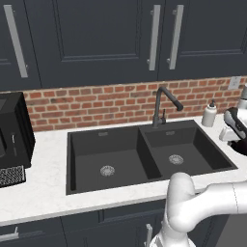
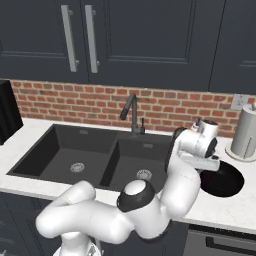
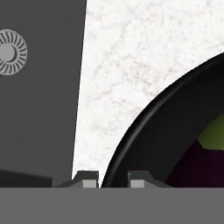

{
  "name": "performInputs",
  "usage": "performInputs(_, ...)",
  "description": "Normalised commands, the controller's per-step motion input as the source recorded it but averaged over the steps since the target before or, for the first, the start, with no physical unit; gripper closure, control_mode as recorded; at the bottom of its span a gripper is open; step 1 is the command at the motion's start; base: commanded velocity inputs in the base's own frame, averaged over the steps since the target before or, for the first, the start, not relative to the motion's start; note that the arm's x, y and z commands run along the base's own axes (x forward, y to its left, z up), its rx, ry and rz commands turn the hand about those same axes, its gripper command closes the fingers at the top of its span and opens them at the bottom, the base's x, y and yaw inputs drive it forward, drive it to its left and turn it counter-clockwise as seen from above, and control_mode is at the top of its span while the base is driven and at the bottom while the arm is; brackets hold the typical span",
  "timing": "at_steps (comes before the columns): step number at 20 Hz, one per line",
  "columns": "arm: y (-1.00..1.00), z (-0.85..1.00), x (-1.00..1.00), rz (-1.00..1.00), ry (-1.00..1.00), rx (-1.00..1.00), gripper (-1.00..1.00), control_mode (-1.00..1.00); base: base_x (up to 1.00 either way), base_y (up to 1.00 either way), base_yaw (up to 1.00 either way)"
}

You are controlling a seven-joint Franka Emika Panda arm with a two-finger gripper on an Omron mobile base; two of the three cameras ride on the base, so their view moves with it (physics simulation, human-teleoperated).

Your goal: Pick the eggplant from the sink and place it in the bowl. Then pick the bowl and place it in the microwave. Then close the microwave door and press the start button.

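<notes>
The black bowl (image 2: 229, 183) sits on the white counter just right of the black sink (image 1: 87, 149). In the hand view the bowl's rim (image 3: 144, 140) curves up from the bottom centre. Inside it lies the dark purple eggplant (image 3: 197, 168) with its green stem end. My gripper (image 3: 113, 180) stands at the bowl's left edge, its two fingertips straddling the rim and open around it. In the right base view the hand hangs over that edge and hides the fingers. Both sink basins (image 2: 60, 150) hold nothing. The microwave and its door are out of view.
A dark angular tap (image 1: 161, 103) rises behind the sink. A white soap bottle (image 1: 209, 115) and a paper towel roll (image 2: 246, 132) stand by the brick wall near the bowl. A black boxy appliance with a mesh grille (image 1: 12, 140) occupies the left counter.
</notes>
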Motion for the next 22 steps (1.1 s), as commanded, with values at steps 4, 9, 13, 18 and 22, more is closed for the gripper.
performInputs(4,0.08,0.0,-0.51,0.01,-0.06,0.0,1.0,-1.0,0.0,0.0,0.0)
performInputs(9,0.18,0.07,-0.48,0.04,-0.05,-0.04,1.0,-1.0,0.0,0.0,0.0)
performInputs(13,0.2,0.32,-0.45,0.1,-0.15,-0.03,1.0,-1.0,0.0,0.0,0.0)
performInputs(18,0.28,0.39,-0.45,0.17,-0.15,-0.04,1.0,-1.0,0.0,0.0,0.0)
performInputs(22,0.38,0.22,-0.33,0.22,-0.14,-0.09,1.0,-1.0,0.0,0.0,0.0)
